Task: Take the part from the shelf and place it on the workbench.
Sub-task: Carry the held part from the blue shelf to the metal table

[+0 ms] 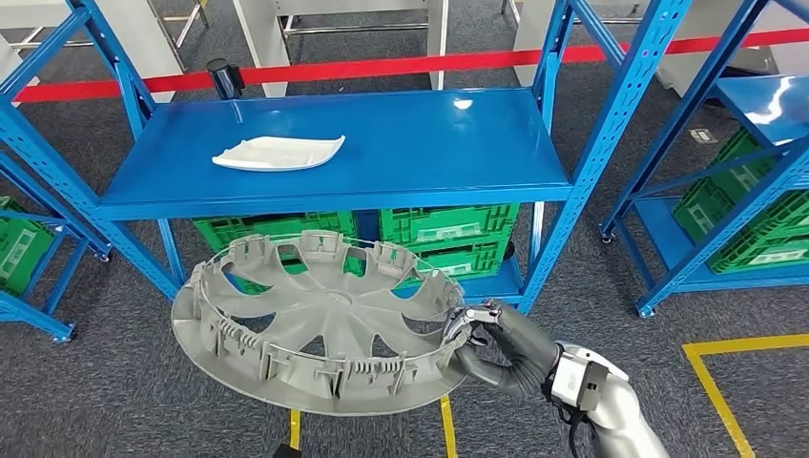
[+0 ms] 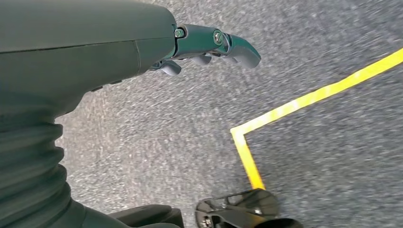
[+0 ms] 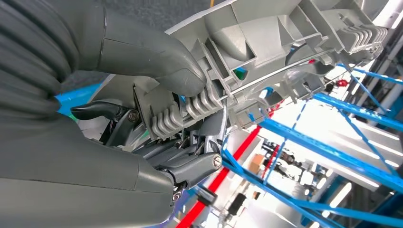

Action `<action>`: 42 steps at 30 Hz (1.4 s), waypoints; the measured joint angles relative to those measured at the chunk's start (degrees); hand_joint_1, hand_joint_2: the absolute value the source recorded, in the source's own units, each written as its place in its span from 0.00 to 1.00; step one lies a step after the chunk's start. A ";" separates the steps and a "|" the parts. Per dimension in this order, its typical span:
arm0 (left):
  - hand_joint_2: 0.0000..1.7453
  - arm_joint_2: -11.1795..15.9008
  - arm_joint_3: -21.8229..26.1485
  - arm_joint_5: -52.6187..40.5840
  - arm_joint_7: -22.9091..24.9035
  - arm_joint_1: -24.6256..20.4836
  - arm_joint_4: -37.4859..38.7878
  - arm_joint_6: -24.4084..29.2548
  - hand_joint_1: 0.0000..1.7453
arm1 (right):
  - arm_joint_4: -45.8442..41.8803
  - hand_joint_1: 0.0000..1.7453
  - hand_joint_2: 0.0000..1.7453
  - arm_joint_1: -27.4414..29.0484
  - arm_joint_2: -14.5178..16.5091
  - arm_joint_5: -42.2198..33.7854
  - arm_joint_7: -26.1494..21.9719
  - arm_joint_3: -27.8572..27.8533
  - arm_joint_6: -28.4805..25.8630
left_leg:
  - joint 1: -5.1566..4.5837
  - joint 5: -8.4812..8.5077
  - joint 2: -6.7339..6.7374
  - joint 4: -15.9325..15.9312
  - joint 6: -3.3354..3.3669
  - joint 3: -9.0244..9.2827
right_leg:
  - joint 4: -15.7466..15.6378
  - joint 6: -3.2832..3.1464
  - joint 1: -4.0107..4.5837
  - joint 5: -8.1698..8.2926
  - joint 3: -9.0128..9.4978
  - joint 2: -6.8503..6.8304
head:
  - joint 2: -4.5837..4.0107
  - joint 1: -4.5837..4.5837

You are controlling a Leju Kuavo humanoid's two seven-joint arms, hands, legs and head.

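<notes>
Grey plastic wheel cover (image 1: pixel 320 324) — round, spoked, ribbed clips standing up around its rim, inner face upward — held in the air in front of the blue shelf (image 1: pixel 334 153), below the level of its top board and above the grey carpet floor (image 1: pixel 591 315). Right hand (image 1: pixel 496 345): grips the cover at its rim on the robot's right side, thumb pressed against the rim's outer side and darker fingers (image 3: pixel 190 164) hooked over the edge to its inner side; the cover extends from the hand toward the robot's left, tilted slightly, touching nothing else. Left hand (image 2: pixel 209 47): hangs over the carpet, holding nothing, fingers slightly curled and apart. White curved part (image 1: pixel 279 152): lies flat on the shelf's top board, left of centre, well apart from the cover. Green crates (image 1: pixel 448 234): stowed on the lower level under that board; more green crates on the neighbouring rack at right. Yellow floor tape (image 1: pixel 735 348) — marked on the carpet to the right of the right arm. Red barrier band (image 1: pixel 382 67) runs behind the shelf.
</notes>
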 joint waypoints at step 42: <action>1.00 -0.10 0.00 -2.09 0.18 -0.34 -0.37 -0.78 0.00 | -0.41 1.00 1.00 0.40 0.07 -0.66 -0.90 2.35 -1.64 | -1.16 -0.02 0.18 -13.25 3.44 6.30 | 0.75 0.07 0.16 -2.57 -1.30 0.09 | 0.00 0.58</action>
